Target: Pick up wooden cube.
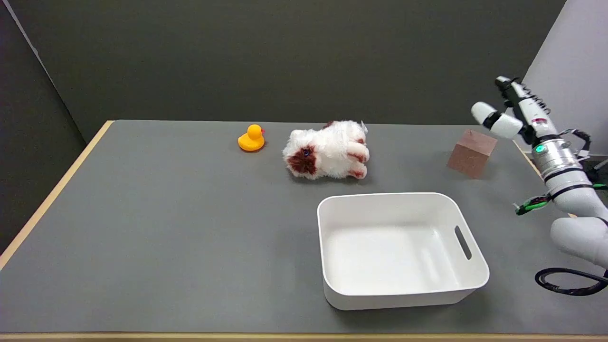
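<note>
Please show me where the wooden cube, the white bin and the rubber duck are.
wooden cube (471, 154): head view, on its front face.
white bin (332, 247): head view, on its left wall.
rubber duck (251, 141): head view, on its body.

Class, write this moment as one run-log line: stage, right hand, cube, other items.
stage: approach | right hand: raised right of cube, holding nothing | wooden cube: on table, untouched | others: white bin, plush toy, rubber duck

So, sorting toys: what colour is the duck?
Yellow duck, reddish beak; head view.
</note>
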{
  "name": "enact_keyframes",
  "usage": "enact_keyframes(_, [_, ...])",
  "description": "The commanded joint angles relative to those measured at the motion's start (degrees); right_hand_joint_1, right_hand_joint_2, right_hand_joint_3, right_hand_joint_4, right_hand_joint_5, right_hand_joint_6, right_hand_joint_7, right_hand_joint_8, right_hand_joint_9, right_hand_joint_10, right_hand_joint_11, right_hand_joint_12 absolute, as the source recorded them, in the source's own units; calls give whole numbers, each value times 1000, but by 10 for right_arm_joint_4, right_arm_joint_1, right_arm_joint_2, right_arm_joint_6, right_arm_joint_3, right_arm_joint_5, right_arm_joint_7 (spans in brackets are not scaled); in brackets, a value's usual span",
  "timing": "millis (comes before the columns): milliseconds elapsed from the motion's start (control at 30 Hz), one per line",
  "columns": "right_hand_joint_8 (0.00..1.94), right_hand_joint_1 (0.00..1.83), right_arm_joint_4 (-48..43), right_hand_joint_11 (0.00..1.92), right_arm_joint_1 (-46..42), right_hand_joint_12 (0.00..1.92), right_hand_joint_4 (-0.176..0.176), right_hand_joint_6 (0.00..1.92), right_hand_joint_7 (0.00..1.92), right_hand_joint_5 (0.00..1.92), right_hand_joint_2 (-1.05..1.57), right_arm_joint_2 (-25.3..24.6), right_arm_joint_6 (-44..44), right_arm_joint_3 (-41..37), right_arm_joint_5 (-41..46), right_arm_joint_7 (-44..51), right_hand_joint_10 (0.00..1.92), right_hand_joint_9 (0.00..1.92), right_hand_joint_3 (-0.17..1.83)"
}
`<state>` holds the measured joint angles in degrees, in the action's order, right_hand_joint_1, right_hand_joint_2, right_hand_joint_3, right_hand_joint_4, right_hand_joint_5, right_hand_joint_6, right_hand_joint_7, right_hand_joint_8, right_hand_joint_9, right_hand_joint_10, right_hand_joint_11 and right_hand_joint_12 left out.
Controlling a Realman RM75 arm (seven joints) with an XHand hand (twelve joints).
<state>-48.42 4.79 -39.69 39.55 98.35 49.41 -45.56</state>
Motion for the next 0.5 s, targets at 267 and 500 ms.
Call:
enact_keyframes(267, [176,243,26,-1,-17,950,23,204,59,47,441,5,-90,13,-30,55,464,21,920])
enact_keyframes(500, [102,298,74,-1,13,774,22,178,-1,12,442,1,-88,22,-40,53,302,-1,928])
